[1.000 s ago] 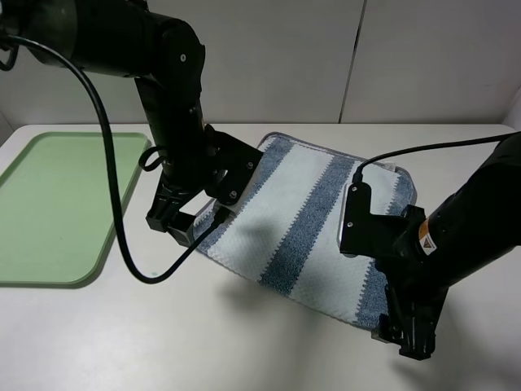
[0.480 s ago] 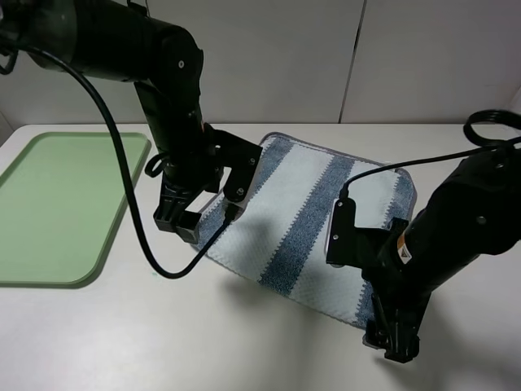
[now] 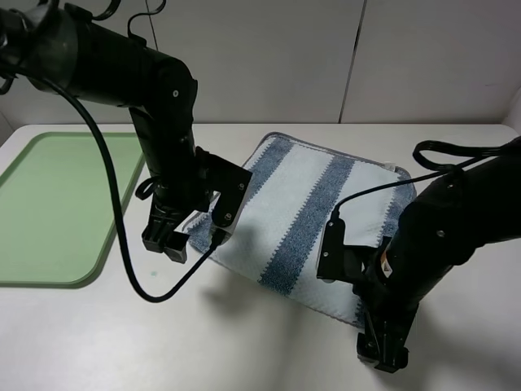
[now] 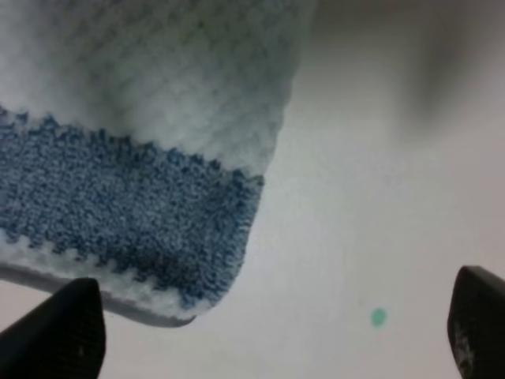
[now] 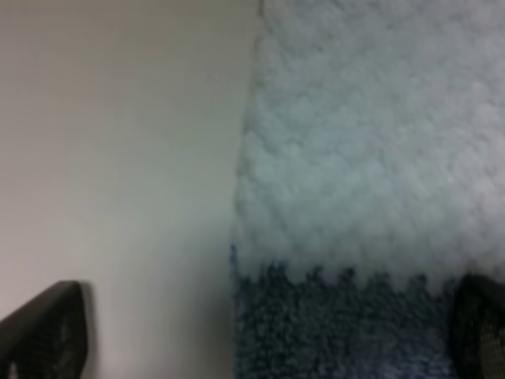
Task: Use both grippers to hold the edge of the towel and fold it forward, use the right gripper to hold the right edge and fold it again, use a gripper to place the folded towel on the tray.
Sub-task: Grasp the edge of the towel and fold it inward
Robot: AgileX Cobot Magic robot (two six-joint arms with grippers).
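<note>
Left claw (image 3: pixel 163 243) and right claw (image 3: pixel 383 357) are both wide open, holding nothing, sitting at the left and near corners of the towel (image 3: pixel 309 195), which lies flat on the bench (image 3: pixel 244 342).

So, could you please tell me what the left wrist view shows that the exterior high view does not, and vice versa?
Only the left wrist view shows the left pincer's tips close up, standing wide apart, with a corner of the towel in view between them and its terry weave clear. Only the exterior high view shows the tray, the right pincer and the whole towel spread out. Both show the striped towel on the white table.
</note>
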